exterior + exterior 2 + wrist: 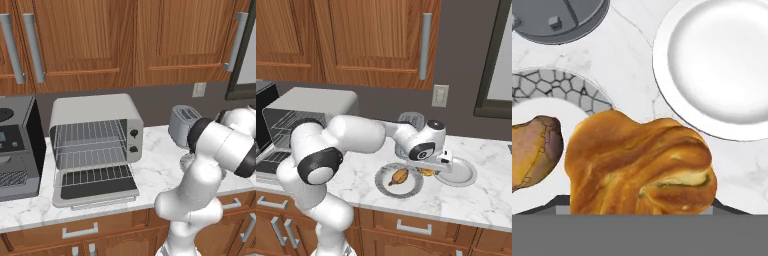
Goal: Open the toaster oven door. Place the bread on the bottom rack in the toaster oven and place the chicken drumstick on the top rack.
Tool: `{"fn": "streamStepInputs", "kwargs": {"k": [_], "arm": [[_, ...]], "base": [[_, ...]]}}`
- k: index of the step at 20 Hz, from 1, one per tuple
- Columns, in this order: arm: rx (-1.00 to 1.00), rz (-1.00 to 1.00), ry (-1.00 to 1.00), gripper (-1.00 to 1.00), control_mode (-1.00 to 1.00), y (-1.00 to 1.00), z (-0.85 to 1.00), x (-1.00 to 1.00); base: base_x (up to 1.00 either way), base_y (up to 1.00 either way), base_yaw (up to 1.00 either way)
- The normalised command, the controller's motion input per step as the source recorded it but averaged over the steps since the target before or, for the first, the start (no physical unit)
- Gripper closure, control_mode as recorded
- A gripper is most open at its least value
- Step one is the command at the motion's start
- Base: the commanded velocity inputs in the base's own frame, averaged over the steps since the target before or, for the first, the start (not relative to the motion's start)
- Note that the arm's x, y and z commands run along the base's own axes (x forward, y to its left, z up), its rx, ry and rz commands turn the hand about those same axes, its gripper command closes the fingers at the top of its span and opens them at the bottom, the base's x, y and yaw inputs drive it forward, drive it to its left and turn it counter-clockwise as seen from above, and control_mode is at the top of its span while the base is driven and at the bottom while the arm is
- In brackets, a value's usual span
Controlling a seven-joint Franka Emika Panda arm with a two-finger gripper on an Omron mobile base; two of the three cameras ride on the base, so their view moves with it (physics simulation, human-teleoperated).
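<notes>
Squeeze wide end effector [428, 171] evenly across bread [639, 165], lift straight, avoid nudging drumstick [534, 150] w/ fingers.

Brightness: you get even, soft rendered light in all three views, with nothing blown out or lost in dark.
Shadows: faint only; below the toaster oven door [95, 187] a thin grey shadow lies on the marble counter [160, 167].
Darkest area: left of the toaster oven [95, 145], the coffee machine's side stays black.
Glare: the white plate [722, 65] shows a mild bright sheen across its bowl.
Sharpness: both base views look soft and slightly pixelated; cabinet edges above the toaster oven are fuzzy.
Close-up: the bread [639, 167] looms large and a little blurred in your hand view.
Distortion: none you can tell at the edges.
</notes>
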Motion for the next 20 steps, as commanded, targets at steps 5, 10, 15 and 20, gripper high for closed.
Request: {"fn": "streamStepInputs", "kwargs": {"k": [5,10,15,20], "arm": [[-0.01,0.05,0.00,1.00,-1.00,0.60,0.35,-0.22],[0.00,0.05,0.00,1.00,-1.00,0.64,0.36,-0.19],[-0.01,0.03,0.00,1.00,-1.00,0.71,0.28,-0.14],[-0.04,0.01,0.00,1.00,-1.00,0.79,0.25,-0.07]], "base": [[0.00,0.00,0.00],[0.00,0.00,0.00],[0.00,0.00,0.00],[0.00,0.00,0.00]]}}
